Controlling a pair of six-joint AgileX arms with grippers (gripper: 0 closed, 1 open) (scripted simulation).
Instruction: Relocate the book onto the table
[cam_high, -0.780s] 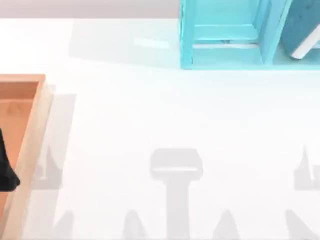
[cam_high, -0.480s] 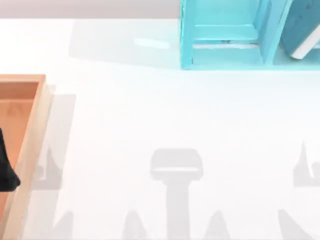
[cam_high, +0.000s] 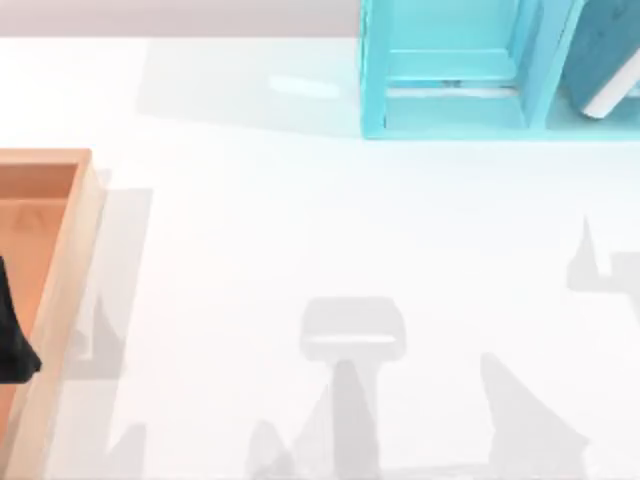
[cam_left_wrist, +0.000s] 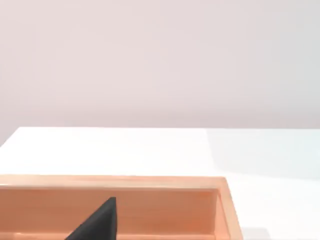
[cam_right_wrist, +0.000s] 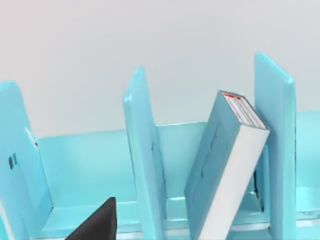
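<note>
The thick teal-blue hardcover book (cam_right_wrist: 227, 165) is standing tilted inside the light blue shelf unit (cam_right_wrist: 145, 165), leaning on a divider, above the white tabletop (cam_high: 330, 220). Whether either end effector is open or closed cannot be told.

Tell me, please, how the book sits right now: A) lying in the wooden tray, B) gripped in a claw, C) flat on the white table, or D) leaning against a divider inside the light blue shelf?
D: the book stands tilted, its top resting against a divider of the light blue shelf.
</note>
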